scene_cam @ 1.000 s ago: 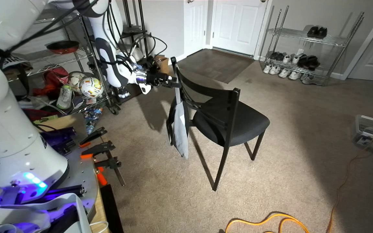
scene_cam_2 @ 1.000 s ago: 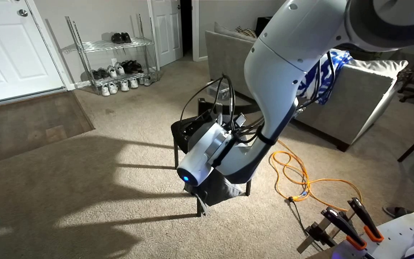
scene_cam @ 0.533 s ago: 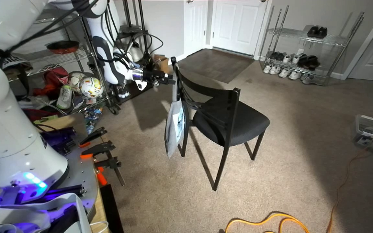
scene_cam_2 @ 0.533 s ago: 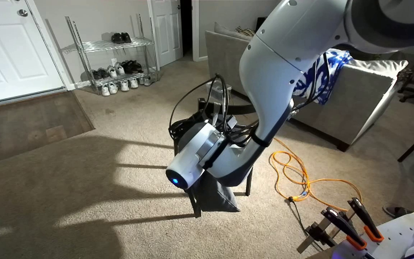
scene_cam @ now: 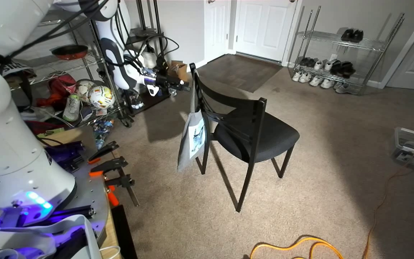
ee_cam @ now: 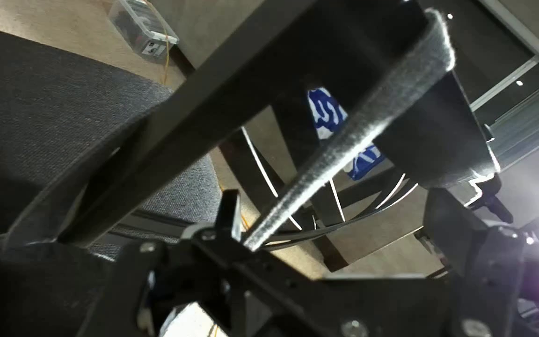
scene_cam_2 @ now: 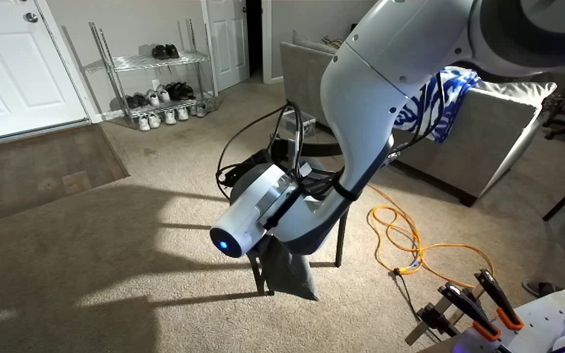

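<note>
Arm (scene_cam: 111, 32) bent, gripper (scene_cam: 186, 87) left of bag strap (scene_cam: 193, 99); wrist view: fingers (ee_cam: 452, 222) spread; exterior view: fingers hidden behind wrist housing (scene_cam_2: 255, 211).

In an exterior view, a red frying pan (scene_cam: 69, 53) sits toward the right end of a wire shelf (scene_cam: 49, 64); one level down, a patterned ball (scene_cam: 101, 97) lies near the right corner, with a sneaker (scene_cam: 72, 108) to its left. In both exterior views, black shoes (scene_cam_2: 165, 51) stand right of centre on the upper level of a metal shoe rack (scene_cam_2: 128, 63), an orange cord (scene_cam_2: 443, 244) curves across the carpet (scene_cam_2: 199, 318), and black clamps (scene_cam: 110, 164) grip the edge of a worktop (scene_cam: 110, 230). A blue-and-white blanket (scene_cam_2: 451, 105) drapes over a grey sofa (scene_cam_2: 483, 142).
</note>
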You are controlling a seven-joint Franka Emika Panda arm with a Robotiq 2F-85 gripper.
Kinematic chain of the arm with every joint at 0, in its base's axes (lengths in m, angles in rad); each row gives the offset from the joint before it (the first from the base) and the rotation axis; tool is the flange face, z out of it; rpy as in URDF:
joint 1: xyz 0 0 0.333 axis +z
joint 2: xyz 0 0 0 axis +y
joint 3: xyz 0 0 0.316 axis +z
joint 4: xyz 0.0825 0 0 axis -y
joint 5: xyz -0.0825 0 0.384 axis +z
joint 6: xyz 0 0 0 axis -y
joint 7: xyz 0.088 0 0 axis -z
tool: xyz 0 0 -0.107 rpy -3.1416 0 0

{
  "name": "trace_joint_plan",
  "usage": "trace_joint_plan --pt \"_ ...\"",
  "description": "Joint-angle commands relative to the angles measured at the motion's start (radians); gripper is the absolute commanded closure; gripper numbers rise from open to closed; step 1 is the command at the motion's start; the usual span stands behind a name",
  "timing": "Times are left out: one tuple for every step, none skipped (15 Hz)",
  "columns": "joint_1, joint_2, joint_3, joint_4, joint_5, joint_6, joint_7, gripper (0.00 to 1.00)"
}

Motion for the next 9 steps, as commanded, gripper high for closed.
trace_joint_plan --pt "0.015 -0.015 0.008 0.009 0.033 0.039 -0.020 0.00" --pt "0.021 -0.015 0.007 0.013 0.035 0.041 -0.020 0.00" --pt "0.027 -0.011 0.001 0.020 0.038 0.039 -0.022 0.00" --pt "0.027 -0.006 -0.004 0.028 0.044 0.039 -0.025 0.00" --pt "0.024 -0.005 -0.006 0.030 0.049 0.040 -0.026 0.00" --pt "0.022 -0.002 -0.011 0.034 0.054 0.038 -0.024 0.00" --pt "0.019 -0.001 -0.015 0.036 0.060 0.037 -0.025 0.00" --pt "0.016 0.000 -0.022 0.036 0.067 0.034 -0.026 0.00" --pt "0.014 0.001 -0.028 0.035 0.069 0.033 -0.026 0.00"
